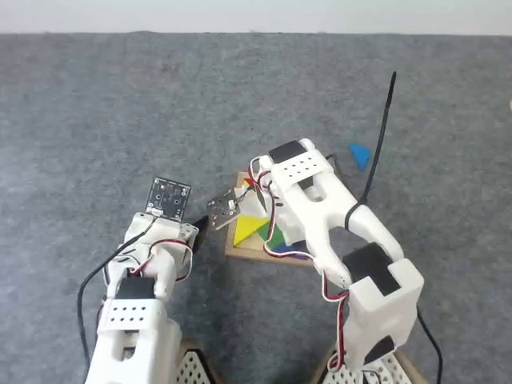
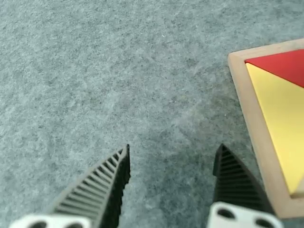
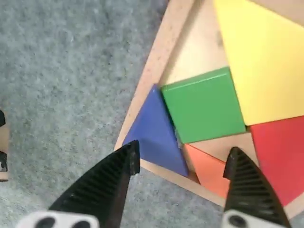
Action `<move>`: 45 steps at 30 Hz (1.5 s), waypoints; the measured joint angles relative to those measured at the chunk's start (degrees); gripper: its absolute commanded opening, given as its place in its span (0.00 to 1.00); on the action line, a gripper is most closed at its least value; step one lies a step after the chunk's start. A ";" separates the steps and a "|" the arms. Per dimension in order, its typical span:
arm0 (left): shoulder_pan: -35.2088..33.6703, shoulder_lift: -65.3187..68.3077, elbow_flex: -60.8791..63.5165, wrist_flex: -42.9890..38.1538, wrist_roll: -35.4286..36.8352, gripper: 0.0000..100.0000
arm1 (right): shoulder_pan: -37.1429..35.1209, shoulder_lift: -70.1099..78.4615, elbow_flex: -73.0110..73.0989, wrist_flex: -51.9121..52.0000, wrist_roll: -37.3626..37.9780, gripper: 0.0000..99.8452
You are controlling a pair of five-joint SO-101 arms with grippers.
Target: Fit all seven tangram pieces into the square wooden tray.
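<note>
The square wooden tray (image 1: pixel 238 250) lies on the grey carpet between the two arms. In the right wrist view it (image 3: pixel 156 57) holds a large yellow triangle (image 3: pixel 256 71), a green square (image 3: pixel 204 107), an orange triangle (image 3: pixel 211 168) and a red piece (image 3: pixel 280 156). A dark blue triangle (image 3: pixel 154 133) lies at the corner, overlapping the rim. My right gripper (image 3: pixel 183 154) hovers open over that corner, empty. My left gripper (image 2: pixel 173 152) is open above bare carpet beside the tray's rim (image 2: pixel 247 104). A light blue triangle (image 1: pixel 360 154) lies on the carpet, apart from the tray.
A thin black cable (image 1: pixel 382 128) rises from the right arm near the light blue triangle. Grey carpet (image 1: pixel 120 104) stretches wide to the left and behind the tray. Both arm bases stand at the near edge.
</note>
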 measured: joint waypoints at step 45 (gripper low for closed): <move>0.00 0.00 0.00 0.00 0.00 0.28 | 4.13 -20.48 27.87 -22.33 -21.71 0.29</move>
